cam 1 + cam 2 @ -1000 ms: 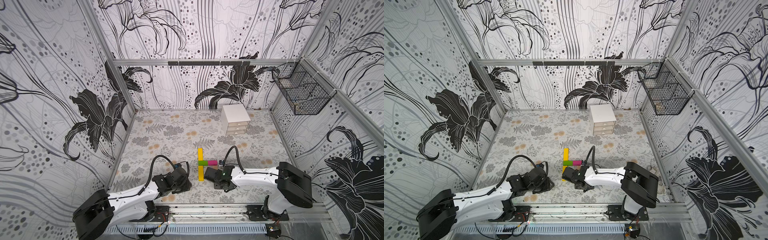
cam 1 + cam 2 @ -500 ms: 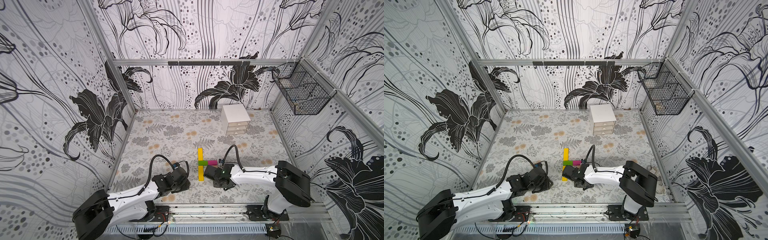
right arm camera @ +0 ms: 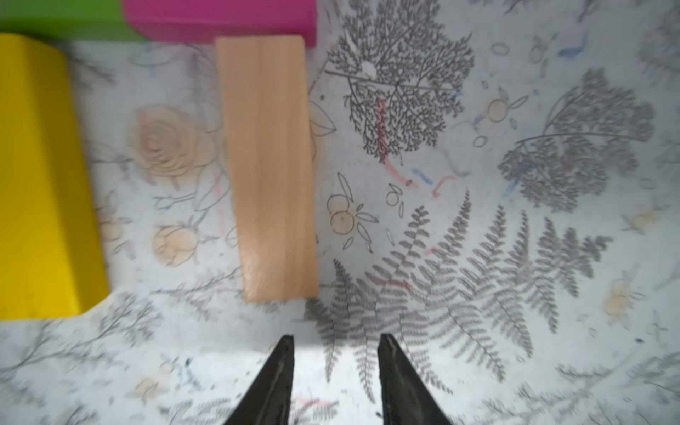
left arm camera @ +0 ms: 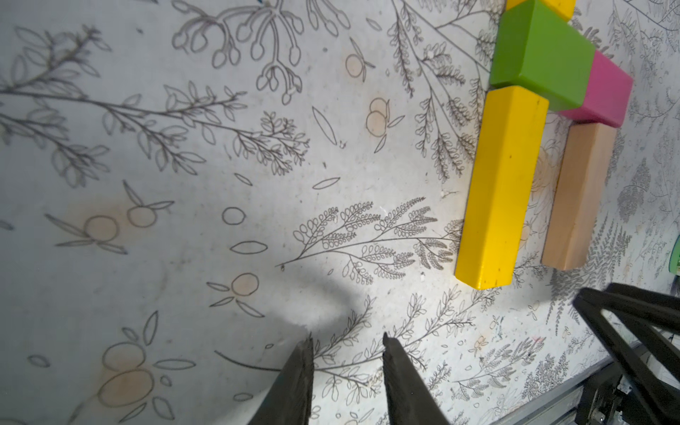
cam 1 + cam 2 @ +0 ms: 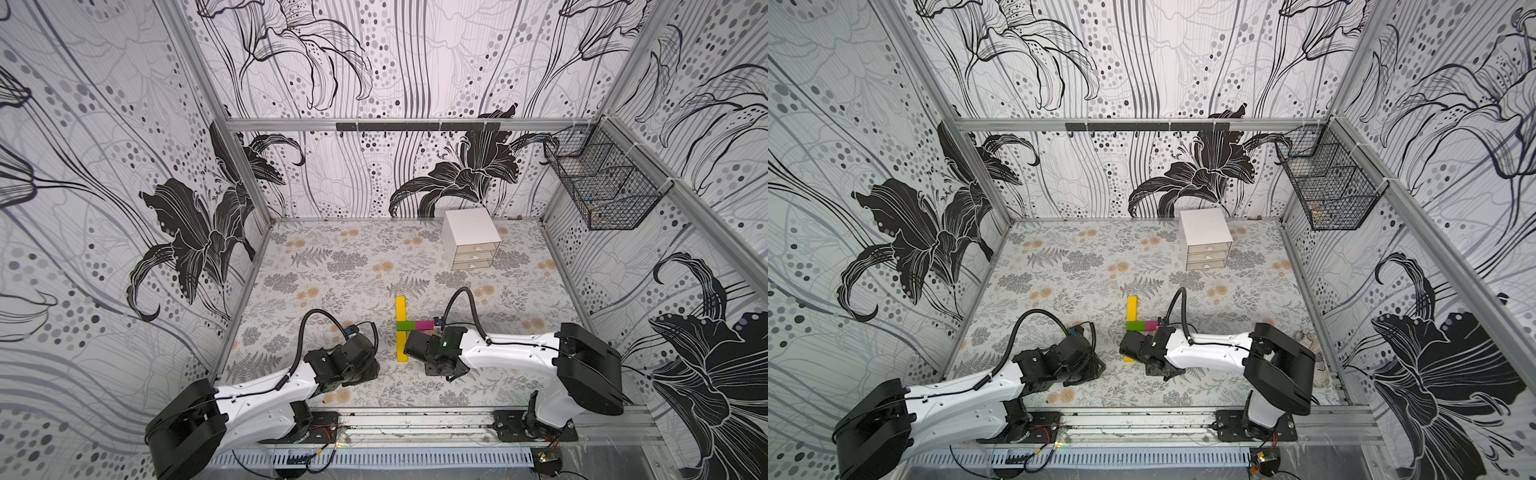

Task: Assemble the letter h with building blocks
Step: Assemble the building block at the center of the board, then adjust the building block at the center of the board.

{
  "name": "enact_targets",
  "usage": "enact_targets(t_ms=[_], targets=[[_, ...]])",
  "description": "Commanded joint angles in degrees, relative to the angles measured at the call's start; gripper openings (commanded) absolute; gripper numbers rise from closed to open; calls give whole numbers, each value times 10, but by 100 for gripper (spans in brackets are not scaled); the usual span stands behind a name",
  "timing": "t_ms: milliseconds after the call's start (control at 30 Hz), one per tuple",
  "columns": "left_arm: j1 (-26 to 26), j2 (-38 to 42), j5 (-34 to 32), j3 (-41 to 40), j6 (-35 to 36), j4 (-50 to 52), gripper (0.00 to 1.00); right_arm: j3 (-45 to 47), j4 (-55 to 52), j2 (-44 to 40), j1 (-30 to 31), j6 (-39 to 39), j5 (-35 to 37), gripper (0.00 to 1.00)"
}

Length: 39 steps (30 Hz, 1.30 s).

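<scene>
Both spread, empty: L gripper [image 4: 346, 338], R gripper [image 3: 335, 336]; drawer unit [image 5: 471, 241] shut, wire basket [image 5: 606, 195] contents unclear.

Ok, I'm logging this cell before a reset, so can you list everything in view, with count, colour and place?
far long block: one, yellow, stem's far end
green block: one, green, between the two yellow blocks
near long block: one, yellow, stem's near end
magenta block: one, magenta, beside the green block, on the right arm's side
wood block: one, tan, end against the magenta block, parallel to the near long block
drawer unit: one, white, back of the mat
wire basket: one, black, right wall
mat: one, grey floral, tabletop
left gripper: one, black, open, empty
right gripper: one, black, open, empty
</scene>
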<state>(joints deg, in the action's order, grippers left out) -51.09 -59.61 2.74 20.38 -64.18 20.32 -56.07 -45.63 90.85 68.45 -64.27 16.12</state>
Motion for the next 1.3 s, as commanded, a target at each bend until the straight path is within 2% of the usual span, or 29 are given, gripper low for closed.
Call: enact_targets(t_ms=[0, 100, 167, 233, 367, 567, 800, 1267], targets=[[-2, 2, -24, 11, -6, 24, 35, -48, -70, -43, 26, -3, 35, 42], [-2, 28, -92, 16, -57, 96, 34, -85, -40, -18, 48, 13, 18, 42], [-1, 68, -153, 9, -114, 166, 41, -110, -9, 19, 61, 22, 6, 42], [8, 112, -174, -2, -141, 196, 44, -130, 19, 59, 72, 24, -7, 43], [41, 164, -165, -19, -151, 221, 46, -169, 42, 128, 83, 26, -28, 44], [62, 170, -136, -37, -139, 207, 45, -199, 37, 189, 82, 30, -40, 45], [63, 162, -130, -39, -130, 184, 44, -208, 42, 223, 67, 40, -50, 46], [63, 154, -129, -34, -119, 180, 43, -215, 42, 238, 52, 52, -50, 46]])
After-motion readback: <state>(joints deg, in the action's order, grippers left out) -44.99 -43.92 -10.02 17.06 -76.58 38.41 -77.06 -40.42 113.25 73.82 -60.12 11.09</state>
